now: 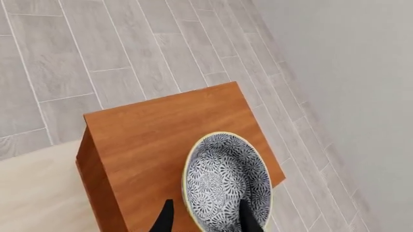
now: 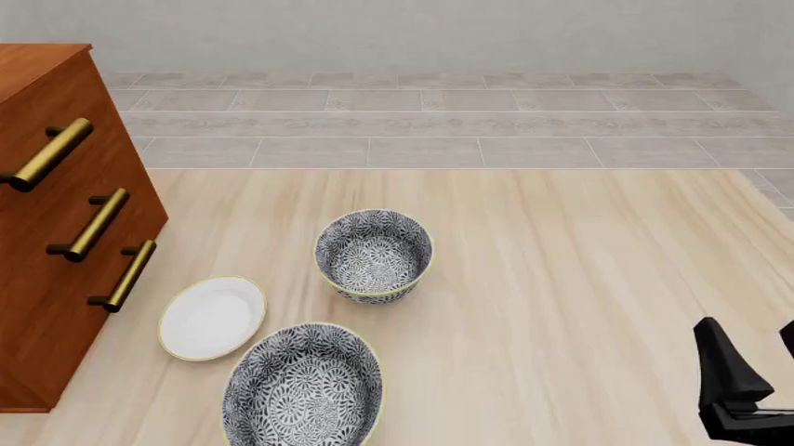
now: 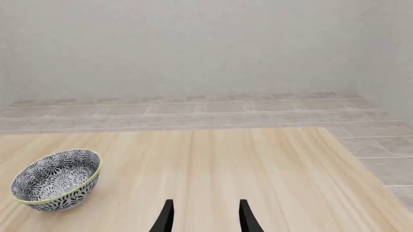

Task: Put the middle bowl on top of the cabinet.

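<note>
while the left gripper hangs above the cabinet, the left wrist view shows its 2 dark fingertips spread apart on either side of the near rim of the middle bowl. this bowl has a dark blue-grey and white flower pattern and a thin pale yellow rim. it sits over the flat reddish-brown top of the cabinet, toward 1 edge; whether the fingers pinch the rim or only straddle it cannot be told. grey floor tiles and a pale wall lie beyond the cabinet.

from the front view, the cabinet stands at the left edge of the light wooden table, with 3 brass bar handles on its face. its top is mostly out of frame there, so the bowl and left arm do not show. on the table sit a small deep patterned bowl, a white plate with a yellow rim just beside the cabinet, and a wide patterned bowl near the front edge.

the right gripper rests low at the right front corner, well apart from all dishes. in the right wrist view its fingertips stand parted with nothing between them, and the small bowl shows off to 1 side.
</note>
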You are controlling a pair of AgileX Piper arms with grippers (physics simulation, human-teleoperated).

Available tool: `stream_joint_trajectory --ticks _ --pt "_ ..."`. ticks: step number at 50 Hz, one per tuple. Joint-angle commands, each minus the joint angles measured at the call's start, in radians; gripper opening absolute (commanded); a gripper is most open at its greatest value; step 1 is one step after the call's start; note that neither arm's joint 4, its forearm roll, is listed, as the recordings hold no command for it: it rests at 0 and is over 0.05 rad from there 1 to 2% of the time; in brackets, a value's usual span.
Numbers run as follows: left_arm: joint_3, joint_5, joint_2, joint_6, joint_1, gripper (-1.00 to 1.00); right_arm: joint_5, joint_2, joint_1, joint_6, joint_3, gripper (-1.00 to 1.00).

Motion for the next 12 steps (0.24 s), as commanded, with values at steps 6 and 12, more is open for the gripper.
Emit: stream_joint_trajectory --ticks 6,12 --pt "-0.034 0.000 -0.036 -0.018 0.015 1.00 -0.010 0.013 0.003 -0.003 0.000 1.00" --pt "-0.068 0.000 -0.064 -0.036 0.058 1.00 -0.010 0.013 0.004 -0.002 0.000 1.00"
